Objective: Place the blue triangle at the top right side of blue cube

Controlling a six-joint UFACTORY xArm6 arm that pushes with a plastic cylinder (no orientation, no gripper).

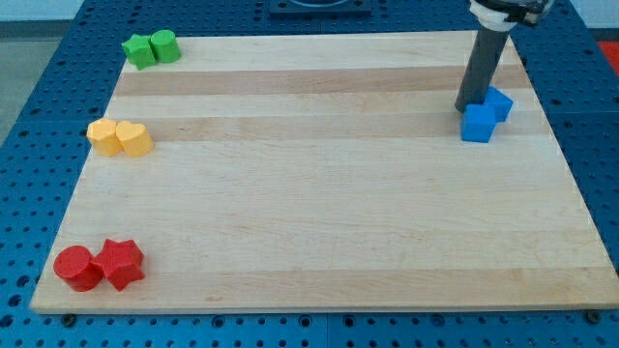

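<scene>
The blue cube (477, 124) sits near the view's right edge of the wooden board (319, 193). The blue triangle (499, 102) lies touching it at its upper right. My dark rod comes down from the view's top, and my tip (469, 105) rests on the board just above the cube's top left corner and right beside the triangle's left side.
Two green blocks (150, 47) sit together at the view's top left corner. Two yellow blocks (120, 138) sit at the left edge. A red cylinder (75, 268) and a red star-shaped block (122, 264) sit at the bottom left.
</scene>
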